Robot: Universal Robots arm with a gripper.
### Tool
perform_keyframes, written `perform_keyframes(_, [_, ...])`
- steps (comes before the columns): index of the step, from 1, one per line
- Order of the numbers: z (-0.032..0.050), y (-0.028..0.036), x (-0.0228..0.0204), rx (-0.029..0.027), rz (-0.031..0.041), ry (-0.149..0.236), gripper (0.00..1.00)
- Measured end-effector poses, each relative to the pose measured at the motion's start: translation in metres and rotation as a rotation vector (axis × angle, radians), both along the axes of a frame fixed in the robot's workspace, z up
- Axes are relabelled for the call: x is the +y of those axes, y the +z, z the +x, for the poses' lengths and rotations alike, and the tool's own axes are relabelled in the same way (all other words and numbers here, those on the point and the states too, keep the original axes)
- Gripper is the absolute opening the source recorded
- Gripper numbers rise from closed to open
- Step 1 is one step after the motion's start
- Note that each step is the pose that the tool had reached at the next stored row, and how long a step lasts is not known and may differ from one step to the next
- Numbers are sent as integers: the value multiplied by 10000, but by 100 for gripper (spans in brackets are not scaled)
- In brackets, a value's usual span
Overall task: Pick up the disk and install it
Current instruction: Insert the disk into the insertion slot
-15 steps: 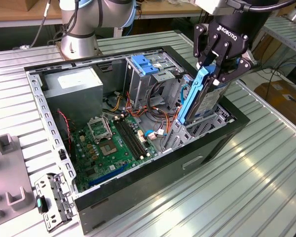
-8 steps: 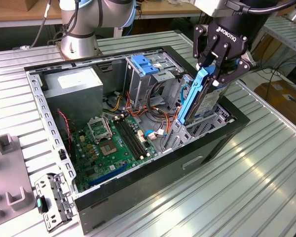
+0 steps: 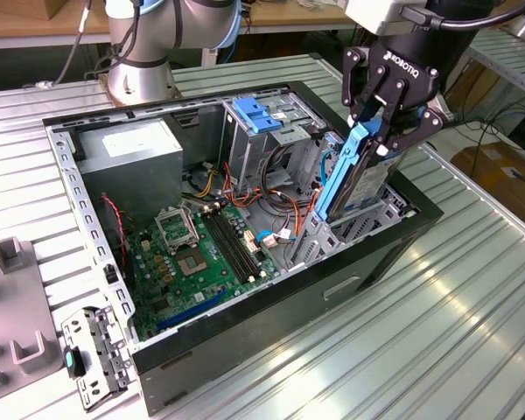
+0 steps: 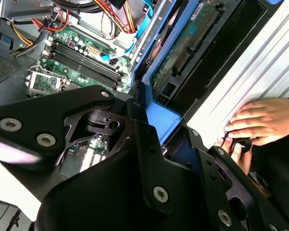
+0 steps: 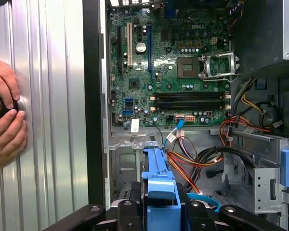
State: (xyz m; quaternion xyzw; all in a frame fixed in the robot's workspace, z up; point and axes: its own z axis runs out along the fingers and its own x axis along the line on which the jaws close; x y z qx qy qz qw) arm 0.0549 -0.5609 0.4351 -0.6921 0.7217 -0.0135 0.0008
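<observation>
My gripper [image 3: 383,138] is shut on the disk [image 3: 357,179], a dark drive with blue side rails, and holds it on edge. The drive's lower end sits in the metal drive bay [image 3: 381,210] at the end of the open computer case [image 3: 245,328] on the exterior view's right. In the second wrist view the disk's green circuit board [image 4: 183,50] and blue rail [image 4: 156,113] run away from the black fingers [image 4: 149,154]. The first wrist view shows the blue rail [image 5: 159,180] between the fingers [image 5: 127,214], above the case interior.
Inside the case lie a green motherboard [image 3: 197,254], a grey power-supply box [image 3: 127,149], coloured cables [image 3: 271,206] and a blue latch on a metal cage. A person's hands [image 5: 5,120] rest on the ribbed table beside the case. A grey fixture [image 3: 17,324] and a bracket [image 3: 92,354] lie at the exterior view's left.
</observation>
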Motion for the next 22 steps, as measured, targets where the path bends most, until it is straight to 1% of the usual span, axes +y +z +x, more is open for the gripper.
perform_keyframes(3, [0,-44,0,-2,-2,11,37])
perform_keyframes(5, [0,-44,0,-2,-4,11,38])
perform_keyframes(6, [0,-45,0,-2,-2,11,44])
perform_keyframes(7, [0,-55,0,-2,-1,11,44])
perform_keyframes(8, [0,-70,-1,-2,3,11,51])
perform_keyframes(9, [0,-100,-2,-2,0,12,51])
perform_keyframes(10, [0,-137,-4,-2,0,15,49])
perform_keyframes(11, [0,-157,-5,-2,-1,17,42])
perform_keyframes(12, [0,-180,-6,-2,1,20,42])
perform_keyframes(14, [0,-240,-10,-2,-1,28,30])
perform_keyframes(15, [0,-258,-11,-2,-1,30,24])
perform_keyframes(17, [0,-353,-17,-3,4,42,11])
perform_keyframes(22, [0,-358,-17,-2,4,42,11])
